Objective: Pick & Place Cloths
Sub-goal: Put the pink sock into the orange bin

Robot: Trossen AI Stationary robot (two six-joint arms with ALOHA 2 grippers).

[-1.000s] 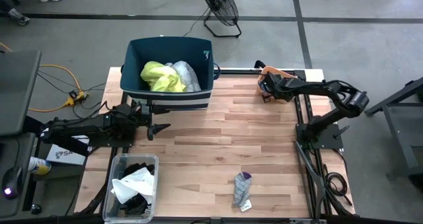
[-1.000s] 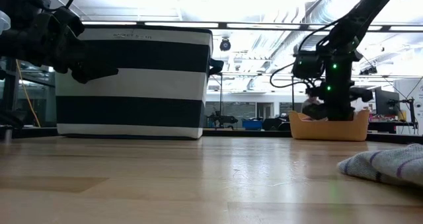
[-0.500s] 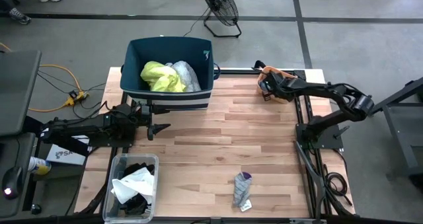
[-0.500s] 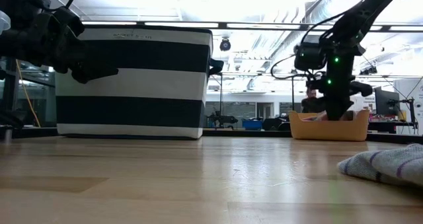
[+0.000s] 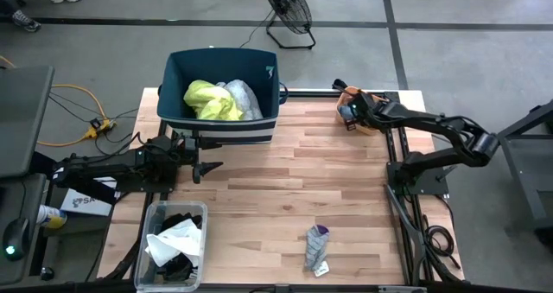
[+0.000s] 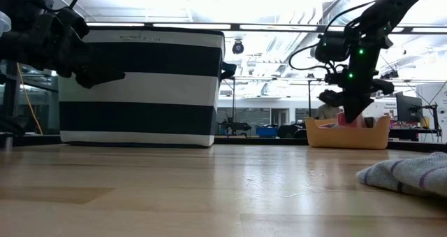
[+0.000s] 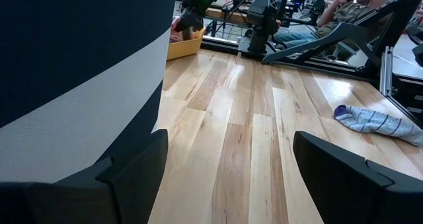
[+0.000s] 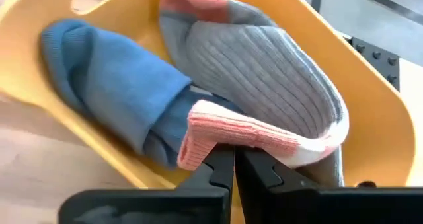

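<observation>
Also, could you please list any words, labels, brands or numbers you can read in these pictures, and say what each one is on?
"SA...": start of a dark word on a white box beside the table's left edge, high view; the rest is hidden by the left arm.
Small pale lettering along the top band of the striped bin, low view: too small to read.
Nothing else legible.

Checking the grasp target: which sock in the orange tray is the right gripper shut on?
The grey sock with the pink cuff. The right gripper pinches that cuff's edge; the blue sock lies beside it in the orange tray, ungripped.
</observation>
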